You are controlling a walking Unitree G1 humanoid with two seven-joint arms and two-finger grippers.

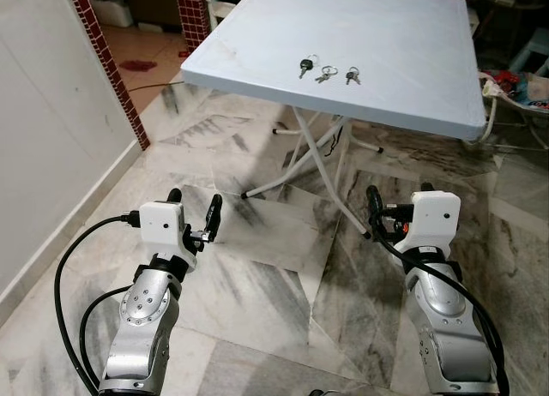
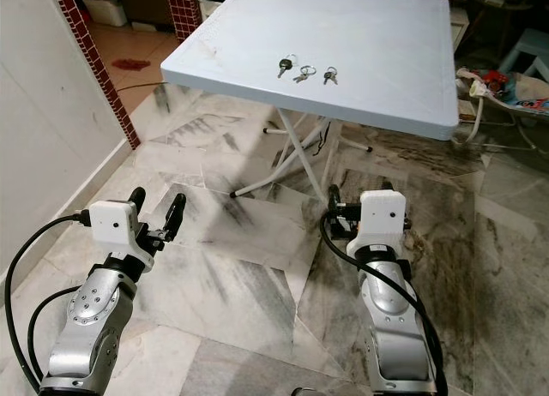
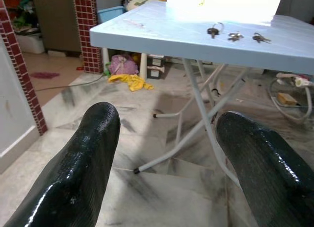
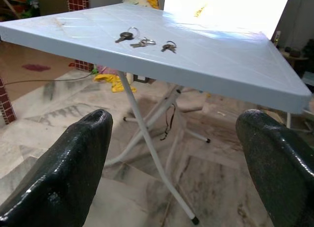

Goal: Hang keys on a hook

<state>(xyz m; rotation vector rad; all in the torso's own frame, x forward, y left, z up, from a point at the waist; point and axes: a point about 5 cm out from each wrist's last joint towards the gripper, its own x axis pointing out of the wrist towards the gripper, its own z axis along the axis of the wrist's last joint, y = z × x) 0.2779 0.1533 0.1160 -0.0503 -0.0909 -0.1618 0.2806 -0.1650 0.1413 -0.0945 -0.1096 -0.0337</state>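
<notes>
Three small bunches of keys lie in a row near the front edge of a light blue folding table [image 1: 403,62]: one with a black head [image 1: 306,66], a middle one [image 1: 326,74] and a right one [image 1: 352,75]. Both arms are held just above table height, well short of the table. My left gripper [image 1: 194,209] is open with nothing between its fingers [image 3: 78,173]. My right gripper [image 1: 400,197] is open too, its fingers [image 4: 64,173] wide apart. Both wrist views look forward past the fingertips at the keys [image 4: 142,42] on the tabletop.
The table's white crossed legs [image 1: 317,156] stand on the floor ahead. A white wall [image 1: 51,113] and a red-tiled pillar [image 1: 107,62] run along the left. Cloths and boxes [image 3: 127,74] lie behind the table; cables and clutter [image 1: 515,87] sit at the right.
</notes>
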